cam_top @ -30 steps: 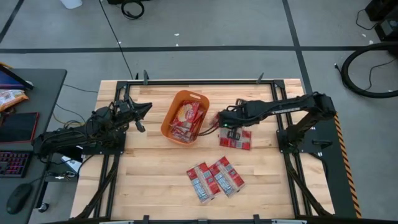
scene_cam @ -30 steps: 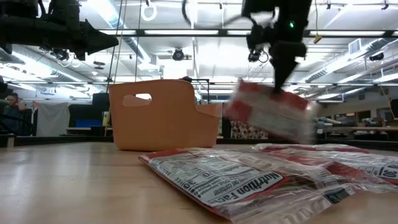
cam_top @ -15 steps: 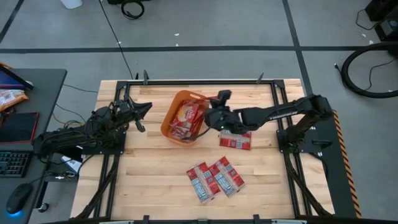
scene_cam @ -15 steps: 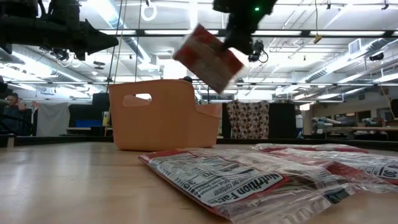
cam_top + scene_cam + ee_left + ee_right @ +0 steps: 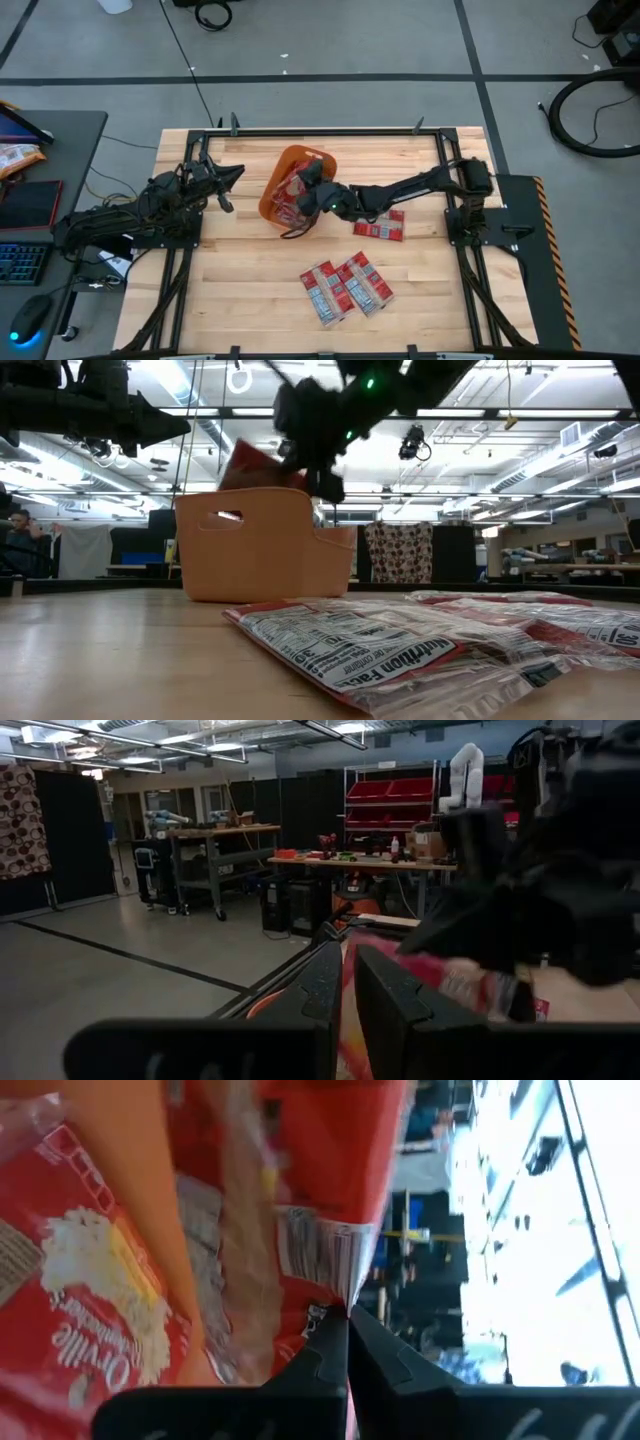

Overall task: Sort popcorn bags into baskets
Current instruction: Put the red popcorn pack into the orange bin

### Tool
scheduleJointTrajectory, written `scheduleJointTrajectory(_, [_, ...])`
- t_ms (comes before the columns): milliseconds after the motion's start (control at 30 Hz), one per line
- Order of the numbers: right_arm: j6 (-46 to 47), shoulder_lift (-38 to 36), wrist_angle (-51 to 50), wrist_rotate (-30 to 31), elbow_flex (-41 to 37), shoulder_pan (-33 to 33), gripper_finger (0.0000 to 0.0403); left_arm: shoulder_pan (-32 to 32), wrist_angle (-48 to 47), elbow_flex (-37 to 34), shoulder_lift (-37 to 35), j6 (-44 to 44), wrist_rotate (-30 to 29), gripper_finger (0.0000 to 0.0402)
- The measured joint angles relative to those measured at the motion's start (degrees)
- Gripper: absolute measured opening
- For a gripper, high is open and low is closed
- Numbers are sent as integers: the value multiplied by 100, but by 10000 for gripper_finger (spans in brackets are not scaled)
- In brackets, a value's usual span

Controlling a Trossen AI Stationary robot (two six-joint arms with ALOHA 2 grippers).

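The right gripper (image 5: 313, 192) is over the orange basket (image 5: 279, 175), fingers pinched on the edge of a popcorn bag (image 5: 330, 1190) that hangs inside or just above the rim. From the low view only the bag's top (image 5: 250, 466) shows above the basket wall, so I cannot tell whether it touches the bags already lying inside.

Risks from here:
- Release while the bag is tilted against the wall: it may lean on the rim and slide out.
- Arm low over the rim: it may nudge the light basket across the table (image 5: 230, 290).

The left gripper (image 5: 228, 176) waits beside the basket, fingers pressed nearly together, holding nothing.

Three bags remain on the table: one (image 5: 379, 224) just beside the basket, two (image 5: 344, 284) nearer the front edge.

Readable writing: "Orville" on a bag in the basket (image 5: 90, 1315); "Nutrition Facts" on the nearest bag (image 5: 390, 658).
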Motion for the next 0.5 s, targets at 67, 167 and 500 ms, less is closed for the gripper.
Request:
scheduleJointTrajectory(67, [-246, 199, 281, -210, 0, -61, 4, 0, -3, 0, -1, 0, 0, 36])
scheduleJointTrajectory(167, [-367, 386, 200, -218, 0, -111, 13, 0, -67, 0, -1, 1, 0, 36])
scheduleJointTrajectory(500, [1219, 98, -2439, 449, 1, 141, 65, 0, -106, 0, -1, 4, 0, 36])
